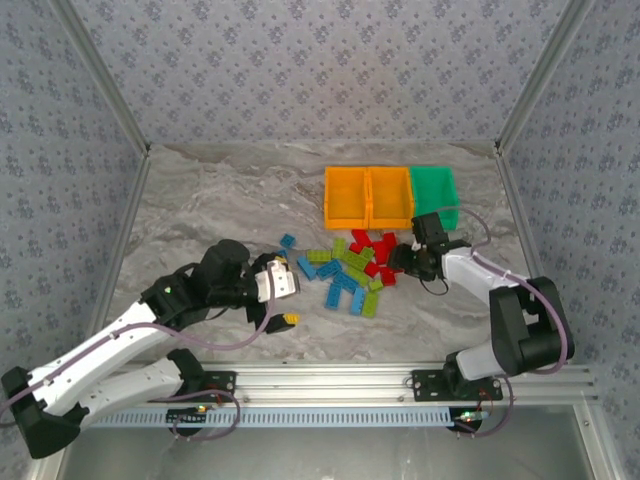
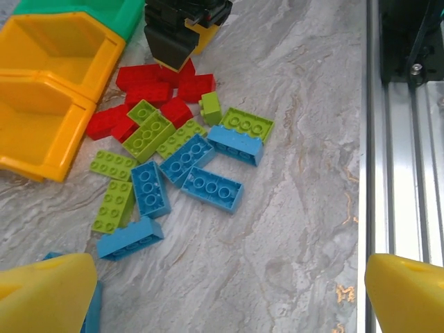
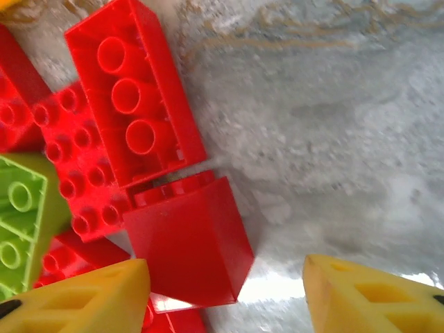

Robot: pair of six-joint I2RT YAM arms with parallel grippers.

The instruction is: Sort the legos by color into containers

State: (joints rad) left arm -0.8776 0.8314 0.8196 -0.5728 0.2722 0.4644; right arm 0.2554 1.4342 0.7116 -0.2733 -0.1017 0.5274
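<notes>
Starting at the left of the table [image 1: 200, 200], we find the left gripper [image 1: 284, 290] high over bare marble, its jaws spread as wide as they go and holding nothing. Two blue bricks lie just beyond it toward the far edge, apart from the heap.

The legos [image 1: 350, 270] lie scattered a little right of the table's middle, blue and lime on the left side, red on the right. They point in no common direction. In the left wrist view, a blue brick [image 2: 150, 189] and a lime brick [image 2: 114, 205] lie side by side, the lime one studs up and the blue one upside down, their long axes splayed and running up the view. Two more blue bricks [image 2: 234, 142] [image 2: 211, 189] lie crosswise to that pair.

The right gripper [image 1: 398, 262] is down at the red end of the heap, partly open. In its wrist view, a small red brick [image 3: 187, 250] lies on its side between the fingers. It sits against the finger [image 3: 76, 298] at lower left and clear of the other, so it is not clamped. Its studs face a longer red brick [image 3: 128, 104] that slants from upper left to lower right and crowds it from above.

Toward the far right corner of the table three bins stand touching in a row, long axes running near to far: an orange bin [image 1: 345, 218], a second orange bin [image 1: 390, 218], and a green bin [image 1: 433, 175].
</notes>
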